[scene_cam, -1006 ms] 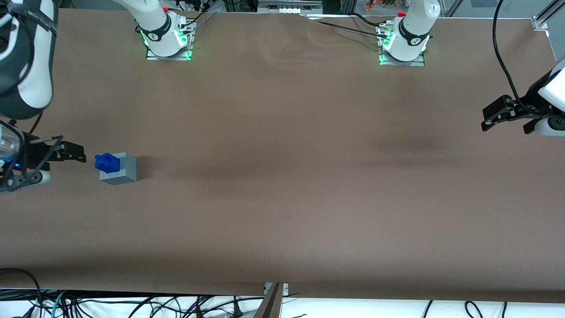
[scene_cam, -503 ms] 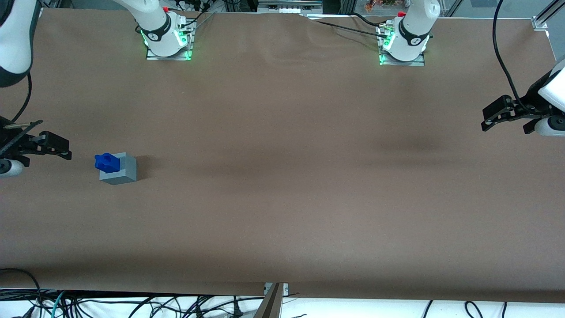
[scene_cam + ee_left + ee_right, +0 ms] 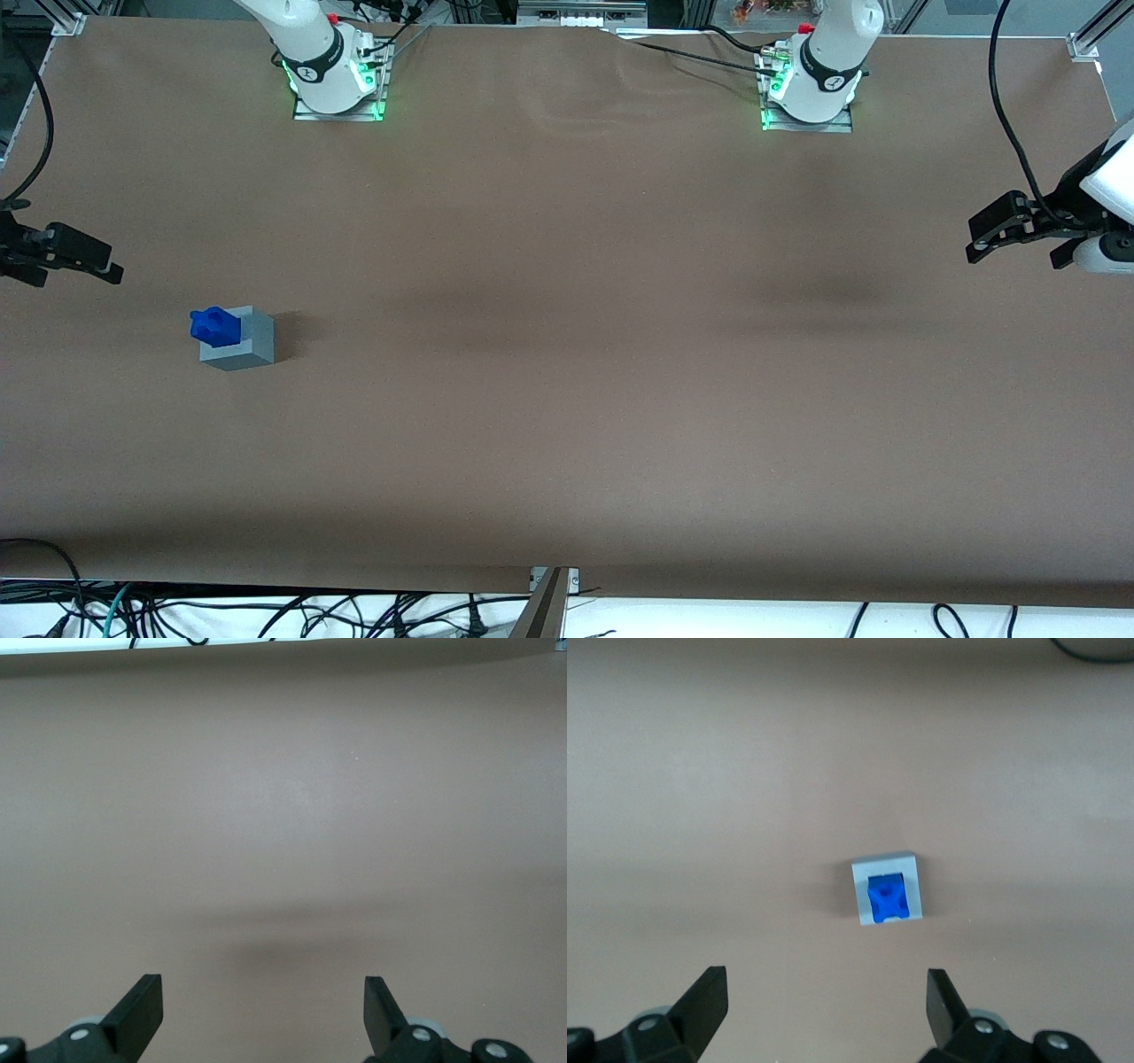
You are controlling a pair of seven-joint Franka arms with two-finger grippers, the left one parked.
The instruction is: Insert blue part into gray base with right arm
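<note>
**Blue part seated in the base, gripper up and away**

The gripper (image 3: 824, 1010) hangs high above the table (image 3: 567, 372) with its fingers (image 3: 700, 1001) spread wide and nothing between them. Well below it and well apart, the blue part (image 3: 886, 897) sits in the recess of the gray base (image 3: 914, 870), farther from the front camera than the gripper (image 3: 84, 260).
</note>
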